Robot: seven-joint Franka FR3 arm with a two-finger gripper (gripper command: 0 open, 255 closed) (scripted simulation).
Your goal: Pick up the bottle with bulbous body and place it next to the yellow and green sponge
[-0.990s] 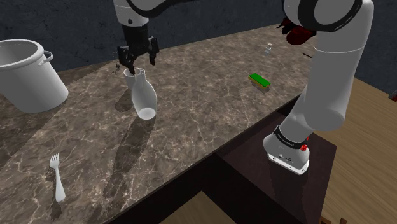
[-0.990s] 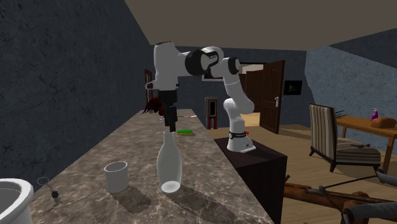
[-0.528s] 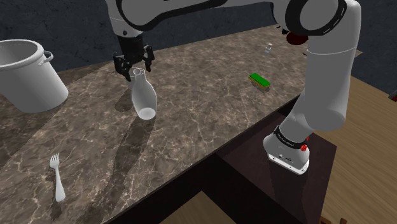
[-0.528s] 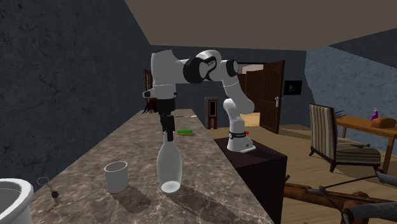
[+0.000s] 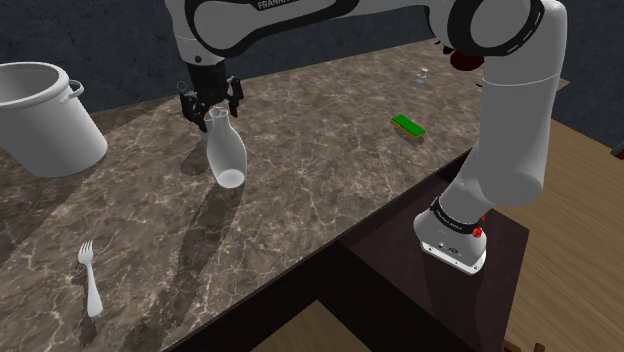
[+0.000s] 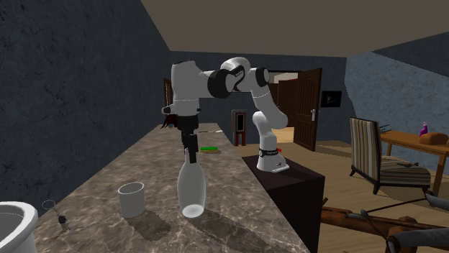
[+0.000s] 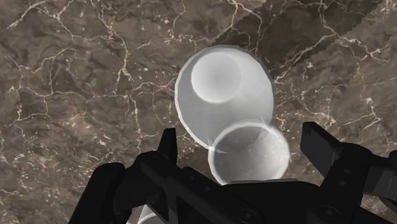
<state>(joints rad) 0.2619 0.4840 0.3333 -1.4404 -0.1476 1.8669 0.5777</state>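
The bottle point(image 5: 226, 155) was a smooth, pale grey-white form with a slim neck widening into a rounded, bulbous body and a flat ringed base. It stood upright on the counter point(image 5: 330, 190), a dark brown stone-like slab with thin pale veins and a dull sheen. In the second exterior view the bottle point(image 6: 191, 188) stood just beside a short white cup point(image 6: 132, 199) with straight, slightly flaring walls.

The black gripper point(image 5: 213, 107) hung directly over the bottle with its fingers parted to either side of the neck. From the wrist the gripper point(image 7: 243, 142) showed the fingers standing apart. The bottle's round open mouth point(image 7: 249, 159) sat between them, with a strip of counter point(image 7: 76, 76) visible at one finger and a narrower gap at the other. Nothing was clasped. Beyond the mouth lay a wider pale disc with a smaller circle inside it; whether that was the bottle's own body or the cup could not be told. In the second exterior view the gripper point(image 6: 191, 149) reached down to the top of the neck.

The cup's opening showed only its own pale inner wall. A large white pot point(image 5: 40, 115) with a side handle stood at the shoulder view's left, its contents out of sight. A white fork point(image 5: 90, 282) lay flat near the counter's front edge. The sponge point(image 5: 407, 125), a small block with a green top and a yellow side, lay well apart from the bottle toward the shoulder view's right. In the second exterior view it point(image 6: 209, 149) lay farther along the counter point(image 6: 237, 194).
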